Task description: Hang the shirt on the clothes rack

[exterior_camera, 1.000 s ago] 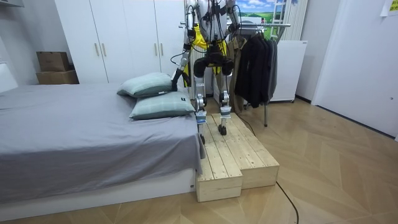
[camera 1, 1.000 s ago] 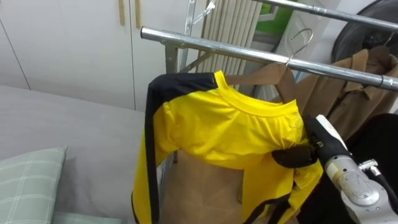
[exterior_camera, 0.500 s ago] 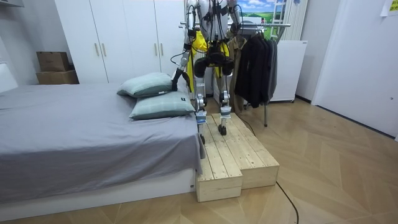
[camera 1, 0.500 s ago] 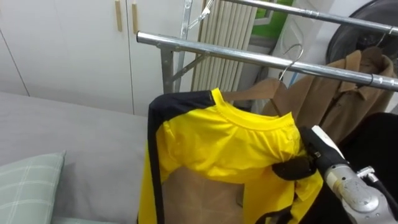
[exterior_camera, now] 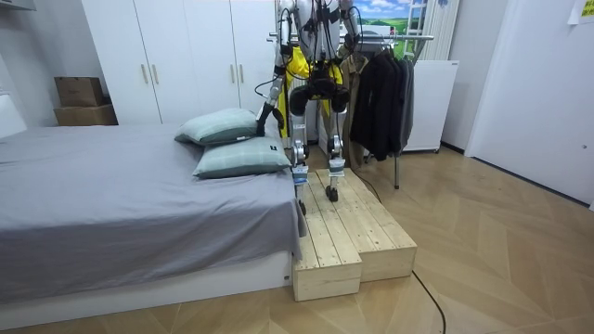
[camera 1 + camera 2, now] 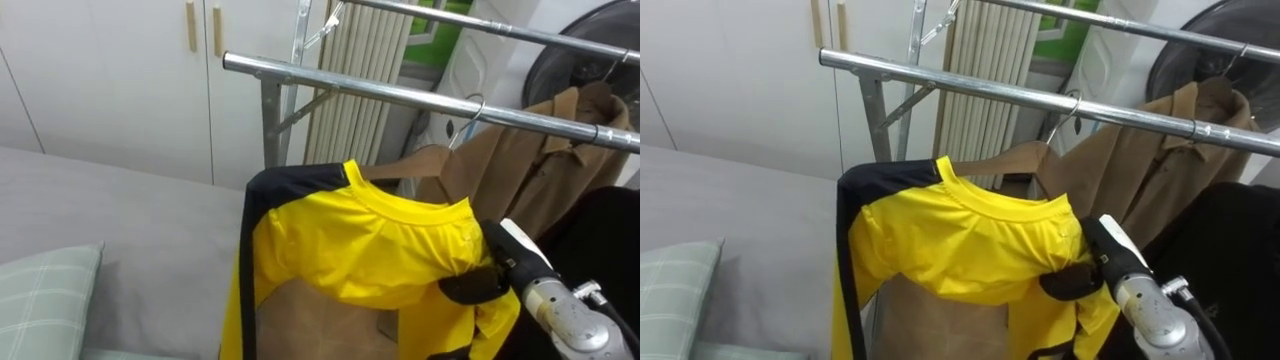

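Yellow shirt (image 6: 370,240) w/ black trim sits on a wooden hanger (image 6: 405,163), spread out to the left of my right hand (image 6: 500,270) and a bit above it. Hand is clamped: dark fingers (image 6: 468,288) curled round the shirt's near shoulder, prob. the hanger end under the cloth too. Hook (image 6: 468,105) is straight up from my hand, right at the rail (image 6: 340,85); can't tell if it's over the bar or just in front of it. Risks, as I judge them: if I let go w/ the hook not seated, hanger + shirt drop to the floor below. Grip is out at one end, so the hanger can tip and the hook can twist off line. Cloth could slide off the far shoulder, since that side hangs loose. Hook may also snag the tan coat (image 6: 540,160), just right of it above my hand. No real containers; closest is the rack itself, carrying the tan coat and a dark garment (image 6: 610,230) to the right of my hand.
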